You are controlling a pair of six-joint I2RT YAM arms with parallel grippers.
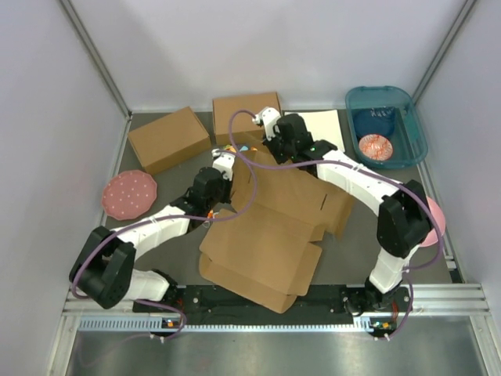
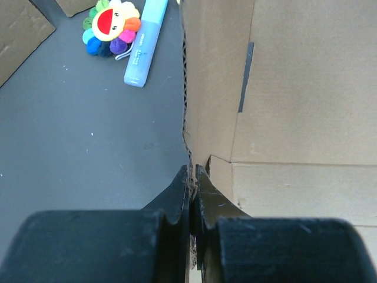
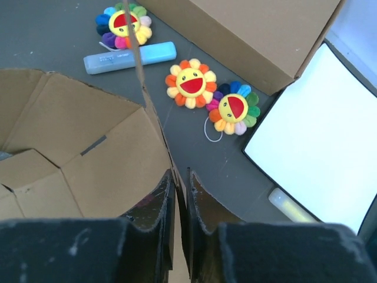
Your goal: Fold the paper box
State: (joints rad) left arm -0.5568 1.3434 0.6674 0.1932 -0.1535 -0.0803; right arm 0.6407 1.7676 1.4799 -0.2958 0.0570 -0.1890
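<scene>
The paper box [image 1: 266,235] is a large brown die-cut cardboard sheet in the middle of the table, with its far panels raised into walls. My left gripper [image 1: 227,168] is shut on the left edge of a raised wall; in the left wrist view the gripper [image 2: 191,174] pinches the corrugated edge of the box [image 2: 294,118]. My right gripper [image 1: 264,153] holds the far wall's edge. In the right wrist view the gripper [image 3: 181,177] has its jaws closed on the thin edge of the box [image 3: 88,147], with the inside of the box to the left.
Two ready-made cardboard boxes [image 1: 168,139] [image 1: 246,113] stand at the back. A white sheet [image 1: 325,125] and a teal bin [image 1: 387,125] are back right. A pink plate [image 1: 129,194] lies left. Flower toys [image 3: 191,82] and a blue tube [image 3: 129,57] lie just beyond the box.
</scene>
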